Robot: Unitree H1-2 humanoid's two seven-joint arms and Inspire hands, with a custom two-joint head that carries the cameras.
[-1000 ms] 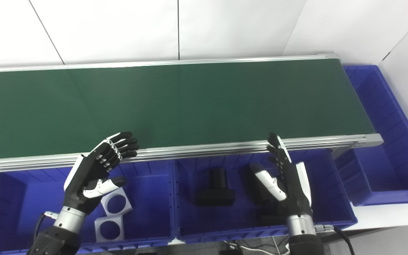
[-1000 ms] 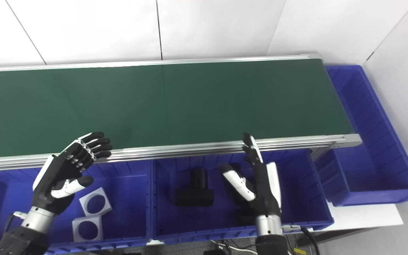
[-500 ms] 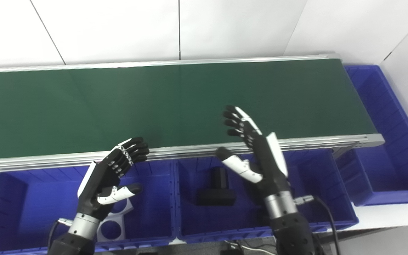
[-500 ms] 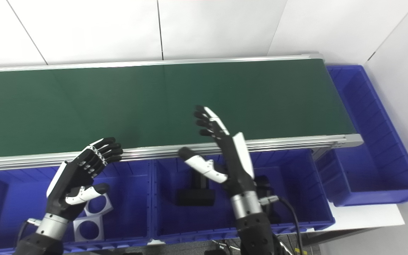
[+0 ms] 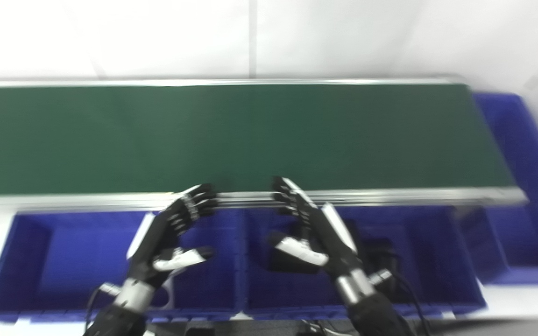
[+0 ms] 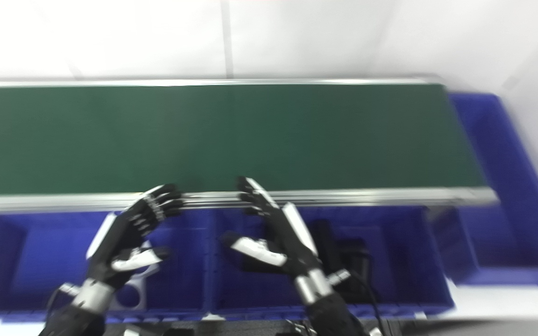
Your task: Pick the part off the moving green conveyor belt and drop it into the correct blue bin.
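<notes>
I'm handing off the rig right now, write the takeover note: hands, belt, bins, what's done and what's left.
Pictures are blurred; the head camera seems to be moving.
Left hand: open, holding nothing, raised over the left bin, fingertips near the belt's front rail.
Right hand: open, holding nothing, raised over the middle bin.
Green belt: no part visible on it.
Bins: a white part shows in the left bin behind the left hand; black parts lie in the middle bin; the right end bin shows nothing inside.
Done: some parts are already binned.
Left: wait for the next part, pick it and drop it in its matching bin.
</notes>
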